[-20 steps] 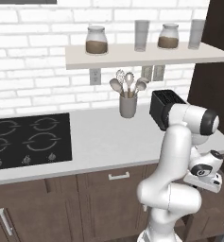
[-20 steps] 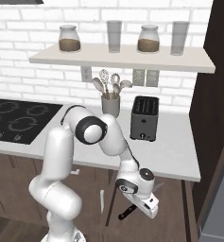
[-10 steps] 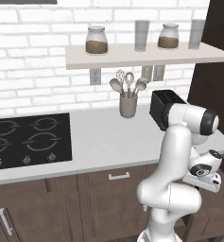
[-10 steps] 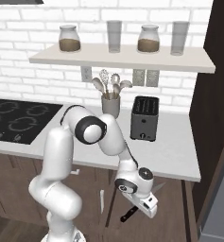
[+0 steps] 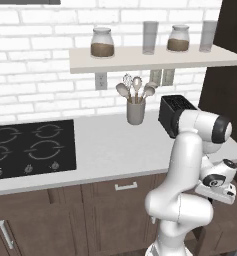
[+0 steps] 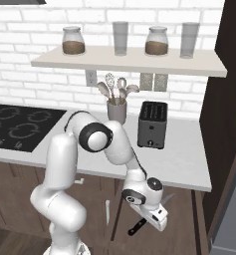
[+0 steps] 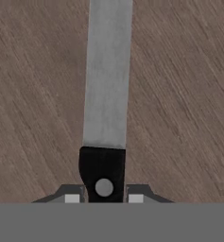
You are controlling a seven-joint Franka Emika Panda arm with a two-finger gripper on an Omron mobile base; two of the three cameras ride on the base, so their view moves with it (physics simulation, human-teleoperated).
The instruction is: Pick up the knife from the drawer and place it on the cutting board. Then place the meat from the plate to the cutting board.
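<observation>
Grey steel and black handle: the knife (image 7: 105, 118) lies on the wooden floor of the drawer (image 7: 179, 94), blade running up the hand view, its riveted handle end between the two finger tips. The gripper (image 7: 104, 198) is clamped on that handle, one tip (image 7: 72, 198) tight at each side.

From the right base, the gripper (image 6: 150, 215) hangs low, below the counter (image 6: 184, 164) edge, with the dark handle (image 6: 135, 228) poking out beneath it.

On the counter a grey crock (image 6: 117, 110) holds spoons and a whisk (standing upright), beside a black toaster (image 6: 152, 125). Two jars (image 6: 73, 41) on the shelf (image 6: 129, 62) hold brown contents; two glasses (image 6: 120, 38) stand among them.
</observation>
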